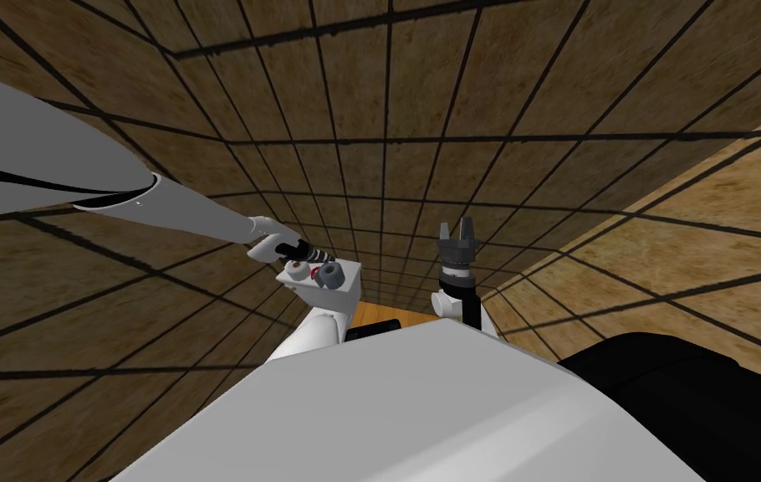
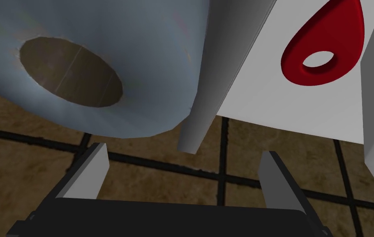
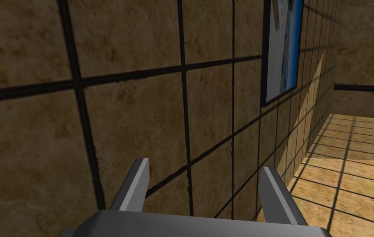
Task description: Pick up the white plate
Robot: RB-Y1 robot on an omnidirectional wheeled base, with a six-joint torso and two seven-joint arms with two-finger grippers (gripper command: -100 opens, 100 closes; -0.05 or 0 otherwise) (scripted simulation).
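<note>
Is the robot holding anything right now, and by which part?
Nothing is held. The left pincer stands open and empty near a blue-grey roll; the right pincer is open and empty too.

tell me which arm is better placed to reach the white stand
Left: its open fingers hover by the blue-grey roll and red ring on the white stand, while the right arm's fingers point at the tiled wall.

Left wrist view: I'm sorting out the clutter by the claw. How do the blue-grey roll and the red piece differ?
Colour: the blue-grey roll is pale, the red piece deep red. Shape: the roll is a thick cylinder; the red piece is a flat teardrop. Holes: the roll's is wide and brown inside, the red piece's small, showing white. Both are pierced.
</note>
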